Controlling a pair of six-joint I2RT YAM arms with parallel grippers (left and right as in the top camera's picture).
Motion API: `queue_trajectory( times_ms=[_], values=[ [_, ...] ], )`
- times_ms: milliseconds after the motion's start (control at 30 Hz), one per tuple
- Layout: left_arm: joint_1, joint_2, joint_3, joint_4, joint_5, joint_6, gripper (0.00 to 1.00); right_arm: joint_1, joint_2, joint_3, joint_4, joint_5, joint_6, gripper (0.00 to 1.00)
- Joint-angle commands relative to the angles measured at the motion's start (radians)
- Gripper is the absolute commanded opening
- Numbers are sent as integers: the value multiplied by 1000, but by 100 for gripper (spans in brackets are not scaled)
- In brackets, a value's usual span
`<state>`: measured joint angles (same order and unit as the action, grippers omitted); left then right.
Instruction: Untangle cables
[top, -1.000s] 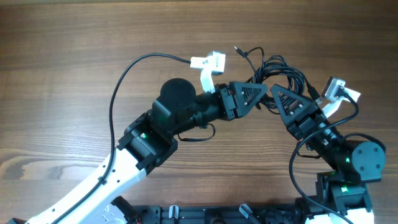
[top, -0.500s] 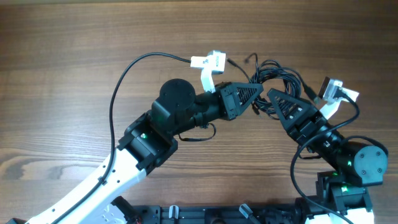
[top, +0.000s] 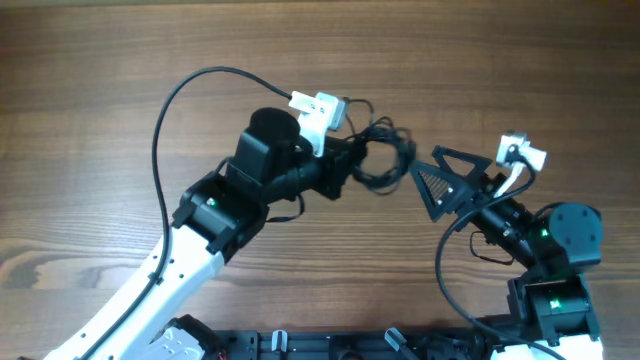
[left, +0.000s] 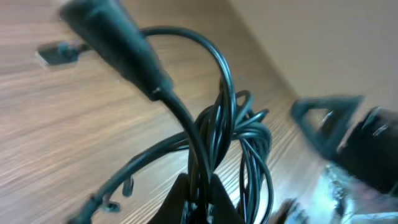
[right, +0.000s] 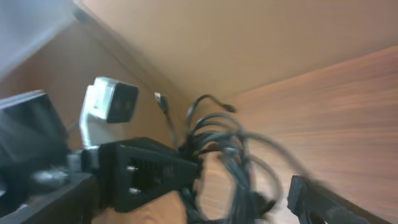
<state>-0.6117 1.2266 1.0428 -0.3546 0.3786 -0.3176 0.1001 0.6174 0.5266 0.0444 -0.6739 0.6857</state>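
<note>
Overhead and wrist views of the cable-untangling rig.

**(a)** Wooden table (top: 100, 80), filling the overhead frame.

**(b)** Left arm (top: 215, 215), reaching from the lower left toward upper centre. The right arm (top: 545, 250) stands at the lower right.

**(c)** Left gripper (top: 350, 165), just above frame centre. Its fingers are pressed together on a few strands of the cables (top: 385, 160). In the left wrist view these strands rise from between the fingers at the bottom edge.

**(d)** Right gripper (top: 430, 182), right of centre. Its fingers are spread wide with nothing between them. It stands near the bundle but apart from it.

**(e)** The cables form one bundle of thin black loops, knotted together, just right of the left gripper. Whether the lower loops rest on the table cannot be told.

**(f)** White camera mount (top: 318, 108) on the left wrist, touching or nearly touching the upper loops.

**(g)** Small plug end (left: 56, 55), blurred, at the upper left of the left wrist view and free of the knot.

Hazards, as a judgement:
- With only one grip on the bundle, a pull on the wrong strand would probably tighten the knot rather than loosen it.
- The thin strands could slip out of the left fingers under tension.
- A loop could snag on the camera mount.
- If the right gripper closes on several strands at once, it would drag the whole bundle and separate nothing.
</note>
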Motion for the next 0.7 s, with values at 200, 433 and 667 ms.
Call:
queue_trajectory(
  times_ms=[200,433,667],
  values=[
    [31,-5,5,-117,111,208,4,-4,-6,5,-193,-72,-746,97],
    [25,-5,5,-60,167,141,4,-2,-6,5,-229,-204,-929,67],
    [-57,-5,5,-8,167,141,4,-2,-6,5,-216,-200,-951,41]
  ],
)
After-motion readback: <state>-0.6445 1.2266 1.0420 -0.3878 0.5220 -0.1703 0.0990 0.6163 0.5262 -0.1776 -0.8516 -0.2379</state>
